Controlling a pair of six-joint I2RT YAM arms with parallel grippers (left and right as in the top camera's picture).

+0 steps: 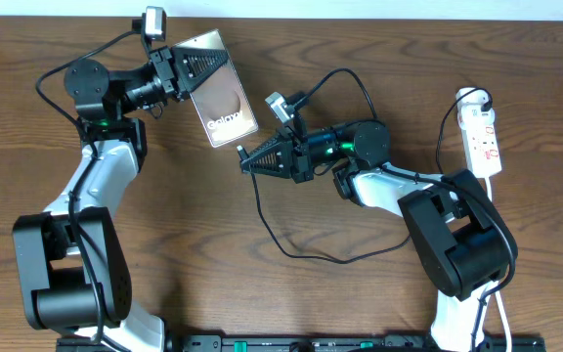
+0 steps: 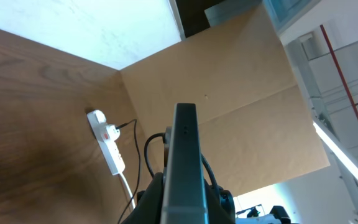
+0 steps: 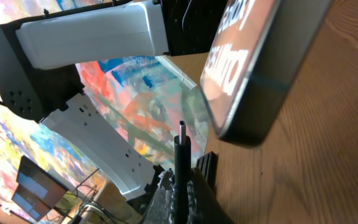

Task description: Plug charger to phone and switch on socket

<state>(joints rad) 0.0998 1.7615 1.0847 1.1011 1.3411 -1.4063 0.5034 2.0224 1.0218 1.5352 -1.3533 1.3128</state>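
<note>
The bronze-brown phone with white lettering is held tilted above the table by my left gripper, which is shut on its far end. In the left wrist view the phone's dark edge runs up between the fingers. My right gripper is shut on the charger's black plug; its metal tip points up, just short of the phone's lower corner. The thin black charger cable loops across the table. The white socket lies at the far right and also shows in the left wrist view.
A white cord runs from the socket down the right side, past the right arm's base. The left arm's base stands at the lower left. A cardboard wall stands beyond the table.
</note>
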